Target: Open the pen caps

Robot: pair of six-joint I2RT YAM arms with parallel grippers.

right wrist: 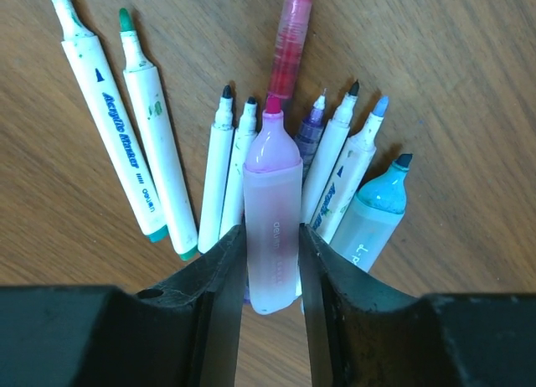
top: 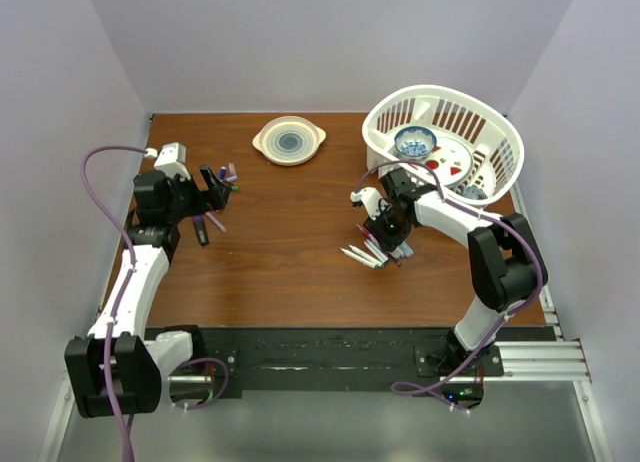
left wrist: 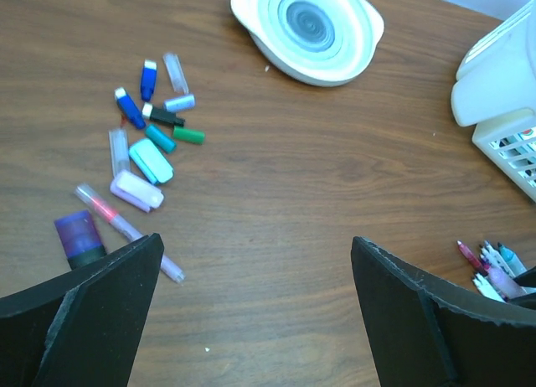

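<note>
Top view: left end effector (top: 213,190) sits at the far-left of the surface (top: 290,272), with the pen caps (top: 230,172) just beside it. Right end effector (top: 385,237) is low over a fan of markers (top: 360,254), near a white basket (top: 445,142).

Left wrist: left end effector wide, nothing between its fingers. Pen caps lie loose in a cluster on the surface to the left, off their pens. White dish (left wrist: 308,27) farther off.

Right wrist: right end effector narrow, jaws against both sides of a pink highlighter (right wrist: 272,194) with its tip bare. Markers lie alongside, tips bare.
</note>
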